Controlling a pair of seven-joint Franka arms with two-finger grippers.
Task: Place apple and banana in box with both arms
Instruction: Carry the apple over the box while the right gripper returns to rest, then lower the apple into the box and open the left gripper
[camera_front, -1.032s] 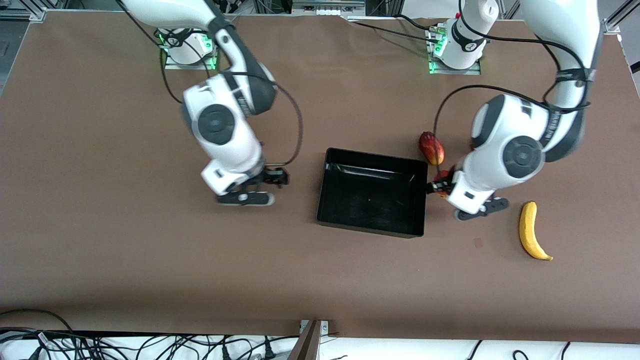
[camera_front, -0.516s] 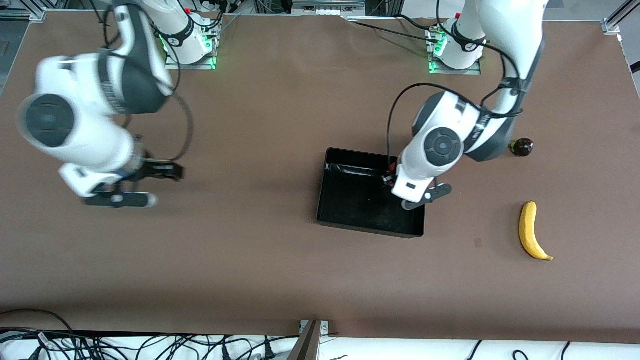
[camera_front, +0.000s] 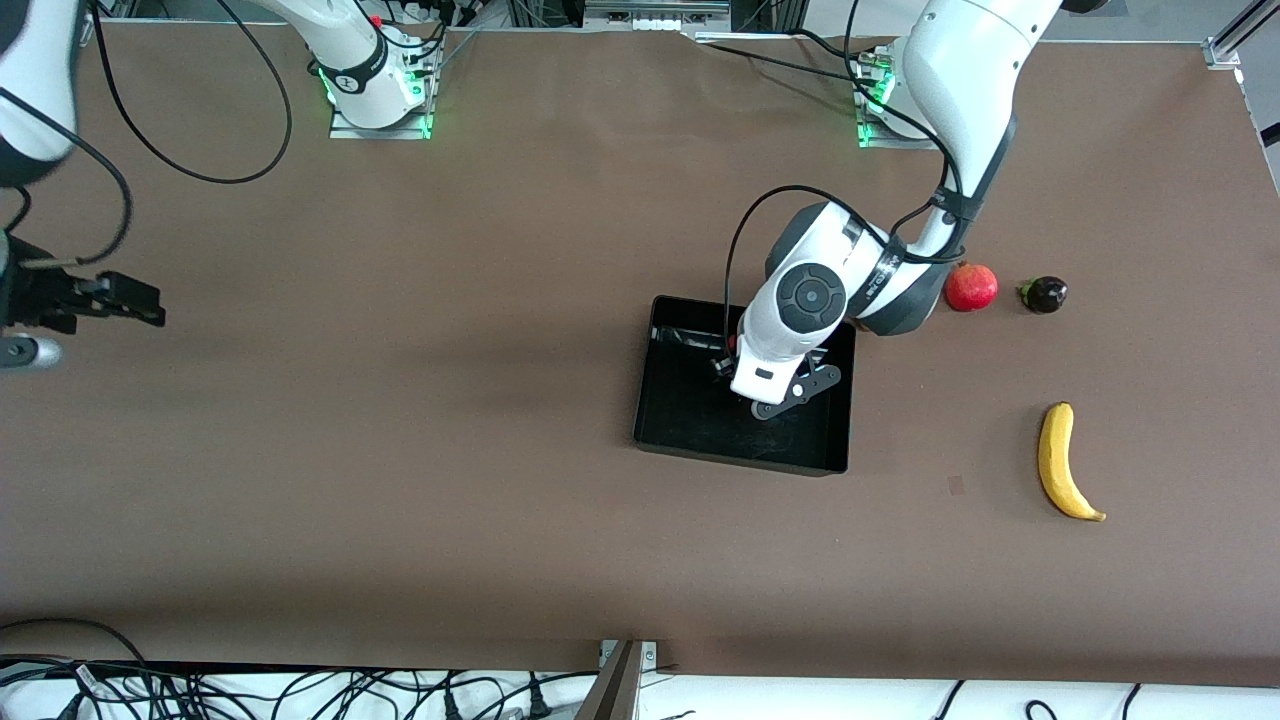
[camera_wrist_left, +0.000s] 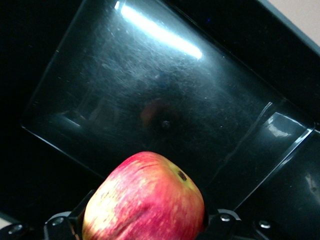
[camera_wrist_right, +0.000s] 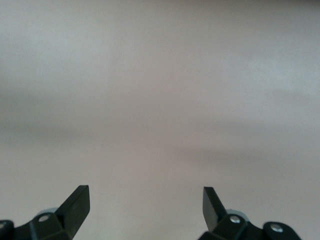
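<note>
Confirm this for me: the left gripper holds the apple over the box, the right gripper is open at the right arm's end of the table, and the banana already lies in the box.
Not quite: the banana lies on the table toward the left arm's end, outside the box, as the front view shows. The rest stands: the left gripper holds the apple over the box, and the right gripper is open.

A robotics lab — two white arms (camera_front: 920, 130) bolted to metal base plates (camera_front: 380, 100) with green indicator lights stand along a brown-covered table (camera_front: 400, 480), aluminium framing at its corners, and loose black cables (camera_front: 300, 690) tangle along its edge.
</note>
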